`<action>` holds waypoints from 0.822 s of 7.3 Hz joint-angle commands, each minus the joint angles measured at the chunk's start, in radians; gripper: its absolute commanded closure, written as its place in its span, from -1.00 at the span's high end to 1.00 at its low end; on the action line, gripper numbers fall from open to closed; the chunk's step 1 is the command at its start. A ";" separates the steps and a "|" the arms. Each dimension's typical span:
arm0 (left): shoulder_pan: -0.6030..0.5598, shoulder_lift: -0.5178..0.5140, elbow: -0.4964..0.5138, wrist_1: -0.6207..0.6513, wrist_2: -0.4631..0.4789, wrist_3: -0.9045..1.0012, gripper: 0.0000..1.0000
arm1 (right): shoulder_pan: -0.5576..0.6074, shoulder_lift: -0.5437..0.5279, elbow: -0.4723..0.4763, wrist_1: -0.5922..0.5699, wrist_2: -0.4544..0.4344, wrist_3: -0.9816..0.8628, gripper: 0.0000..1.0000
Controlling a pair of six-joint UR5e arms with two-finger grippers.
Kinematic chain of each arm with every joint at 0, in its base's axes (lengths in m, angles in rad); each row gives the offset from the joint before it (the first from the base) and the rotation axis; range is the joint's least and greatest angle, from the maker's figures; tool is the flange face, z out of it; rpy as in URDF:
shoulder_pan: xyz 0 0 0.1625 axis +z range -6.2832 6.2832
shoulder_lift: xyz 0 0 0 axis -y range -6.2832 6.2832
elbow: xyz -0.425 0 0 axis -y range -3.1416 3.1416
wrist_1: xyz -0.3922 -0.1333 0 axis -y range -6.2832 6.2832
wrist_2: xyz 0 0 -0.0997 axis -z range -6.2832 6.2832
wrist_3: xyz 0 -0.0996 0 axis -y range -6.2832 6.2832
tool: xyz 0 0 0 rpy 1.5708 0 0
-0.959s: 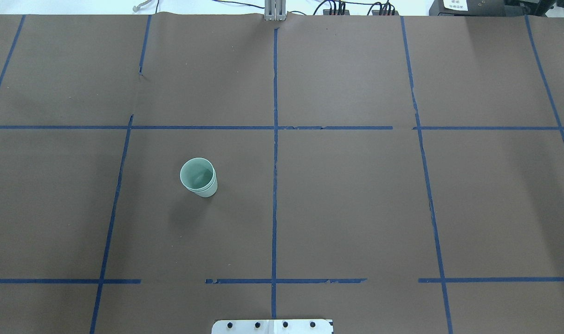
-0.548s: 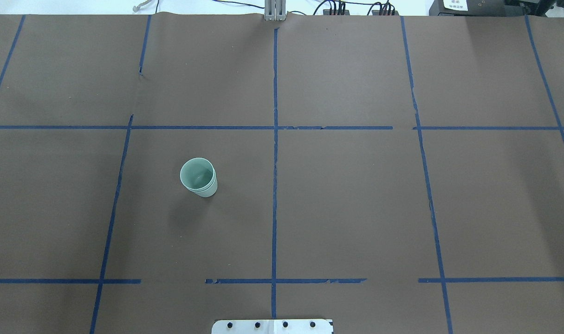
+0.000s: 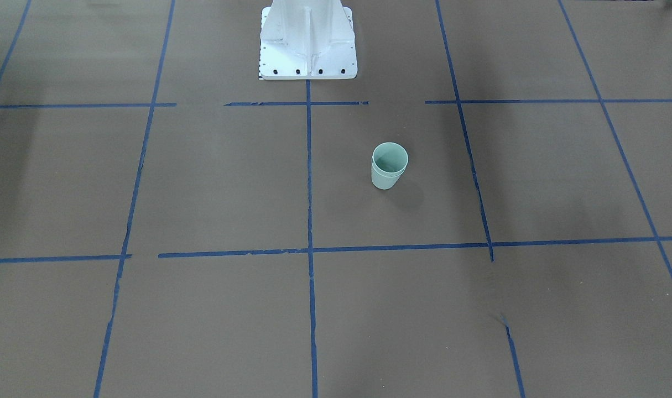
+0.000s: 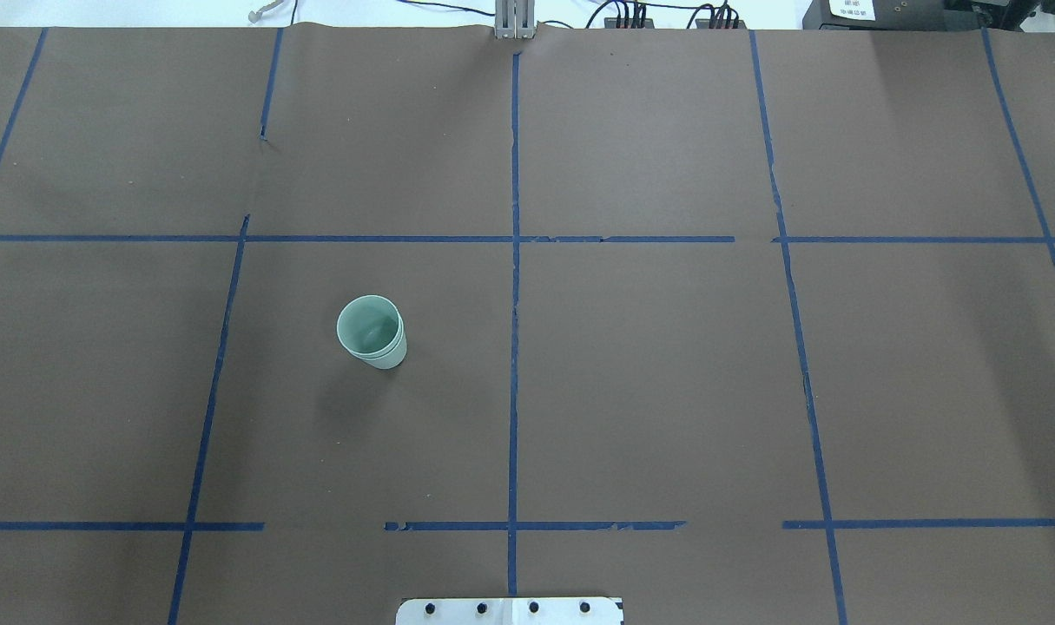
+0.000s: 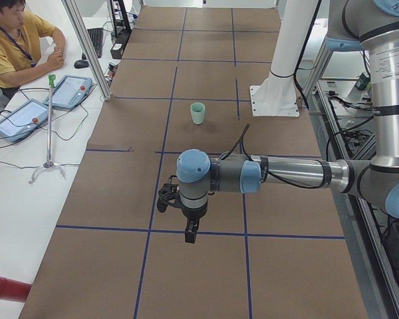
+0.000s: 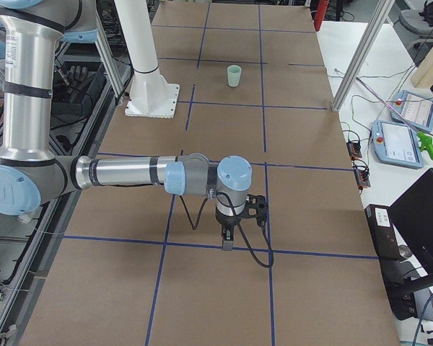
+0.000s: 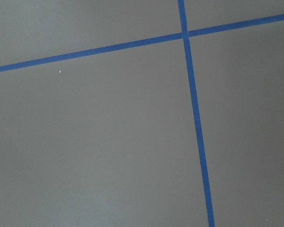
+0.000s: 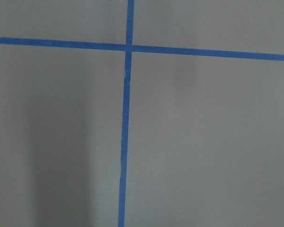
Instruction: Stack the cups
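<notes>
The two pale mint-green cups (image 4: 371, 332) stand upright as one nested stack on the brown table, left of the centre tape line. The stack also shows in the front view (image 3: 389, 166), the left side view (image 5: 197, 113) and the right side view (image 6: 234, 75). My left gripper (image 5: 189, 234) hangs over the table's left end, far from the cups, pointing down. My right gripper (image 6: 226, 244) hangs over the table's right end, also far from them. Both show only in the side views, so I cannot tell whether they are open or shut. Neither wrist view shows fingers or cups.
Blue tape lines (image 4: 514, 347) divide the brown table cover into squares. The robot's white base (image 3: 308, 38) stands at the near middle edge. An operator (image 5: 13, 40) sits beyond the far side with tablets (image 5: 70, 90) on a white bench.
</notes>
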 commanded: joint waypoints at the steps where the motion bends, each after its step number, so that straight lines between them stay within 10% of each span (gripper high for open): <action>1: 0.000 0.001 0.001 0.000 -0.004 0.000 1.00 | 0.000 0.000 0.000 0.000 0.000 0.000 1.00; 6: 0.000 0.003 0.014 0.000 -0.005 -0.008 1.00 | 0.000 0.000 0.000 0.000 0.000 0.000 1.00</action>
